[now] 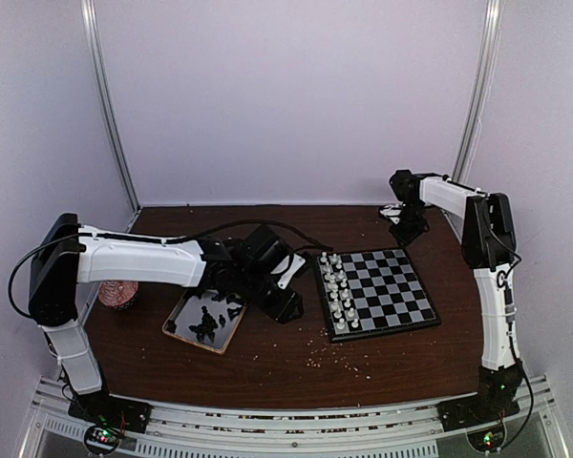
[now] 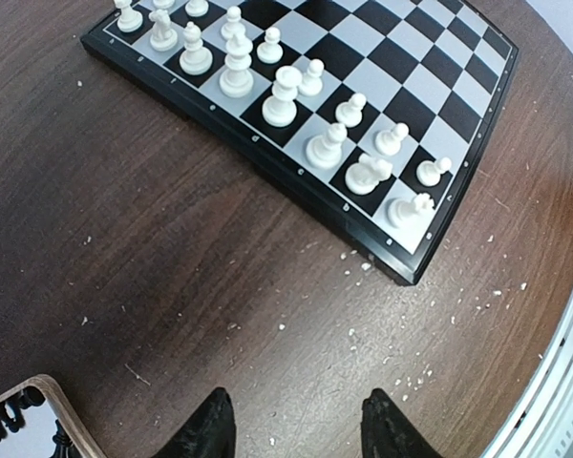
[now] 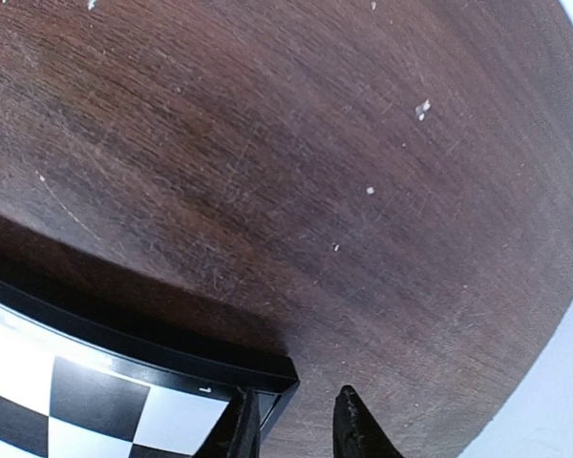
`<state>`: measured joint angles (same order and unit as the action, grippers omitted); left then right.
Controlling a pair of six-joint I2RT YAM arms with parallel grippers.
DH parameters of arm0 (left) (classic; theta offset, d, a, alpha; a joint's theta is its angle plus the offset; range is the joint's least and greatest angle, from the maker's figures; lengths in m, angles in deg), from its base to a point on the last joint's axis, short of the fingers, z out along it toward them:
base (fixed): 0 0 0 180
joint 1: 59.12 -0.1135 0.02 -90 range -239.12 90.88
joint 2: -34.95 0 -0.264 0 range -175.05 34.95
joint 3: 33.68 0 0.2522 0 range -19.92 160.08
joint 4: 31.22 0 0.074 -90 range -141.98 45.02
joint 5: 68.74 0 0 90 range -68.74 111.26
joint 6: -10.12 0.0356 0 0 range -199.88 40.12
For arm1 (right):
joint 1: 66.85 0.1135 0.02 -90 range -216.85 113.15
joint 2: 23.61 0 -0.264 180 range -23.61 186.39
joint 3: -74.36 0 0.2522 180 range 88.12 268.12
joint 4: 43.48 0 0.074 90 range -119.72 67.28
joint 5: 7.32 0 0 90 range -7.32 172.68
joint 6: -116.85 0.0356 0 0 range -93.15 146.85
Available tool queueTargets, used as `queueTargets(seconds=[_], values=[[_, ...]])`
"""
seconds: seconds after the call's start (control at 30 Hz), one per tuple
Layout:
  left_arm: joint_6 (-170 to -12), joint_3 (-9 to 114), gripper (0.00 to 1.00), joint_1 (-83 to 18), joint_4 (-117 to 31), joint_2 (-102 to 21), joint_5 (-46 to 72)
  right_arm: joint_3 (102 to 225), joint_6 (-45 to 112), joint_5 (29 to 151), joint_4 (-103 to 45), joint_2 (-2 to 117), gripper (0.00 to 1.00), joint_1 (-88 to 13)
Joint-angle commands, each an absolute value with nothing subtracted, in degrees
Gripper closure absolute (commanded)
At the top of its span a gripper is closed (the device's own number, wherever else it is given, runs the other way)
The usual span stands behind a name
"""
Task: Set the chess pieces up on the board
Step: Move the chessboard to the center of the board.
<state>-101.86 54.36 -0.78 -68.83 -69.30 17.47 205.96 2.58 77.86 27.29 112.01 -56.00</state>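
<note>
On the flat black-and-grey checkered board [image 1: 392, 286], white chess pieces [image 1: 339, 294] stand upright in two rows along its left edge; black chess pieces [image 1: 208, 320] lie jumbled well to the board's left.

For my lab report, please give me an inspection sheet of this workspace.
Surface: dark wooden table.
Job's things: white pieces stand in two lines at the board's left edge; black pieces lie in a tray.
Clutter: pale crumbs; a reddish round thing at left.
Grippers: left fingers open, empty, over bare table; right fingers slightly apart, empty, by the board's far corner.
Cables: black cable loops beside the left arm.
Surroundings: pale walls; metal rail in front.
</note>
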Motion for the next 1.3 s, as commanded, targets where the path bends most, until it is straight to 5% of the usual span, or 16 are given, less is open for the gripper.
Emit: queueTargets(seconds=[0.0, 0.47, 0.93, 1.1, 1.27], values=[[-101.3, 53.0, 0.54, -0.2, -66.5, -67.4, 18.0, 206.2, 0.9, 70.4, 25.6, 113.2, 0.71, -53.3], [-101.1, 51.8, 0.53, 0.0, -65.6, -66.9, 17.7, 207.3, -7.4, 67.9, 24.1, 113.7, 0.76, -51.9], [-100.3, 50.9, 0.53, 0.5, -65.9, -66.7, 17.6, 190.4, -15.8, 69.3, 25.6, 106.5, 0.84, -50.0], [-100.3, 50.5, 0.53, 0.7, -65.5, -66.7, 17.7, 193.0, -12.4, 70.1, 24.6, 105.6, 0.84, -50.6], [-100.5, 49.6, 0.53, 1.0, -65.4, -66.3, 17.7, 200.9, -6.3, 75.8, 24.0, 106.2, 0.71, -52.2]])
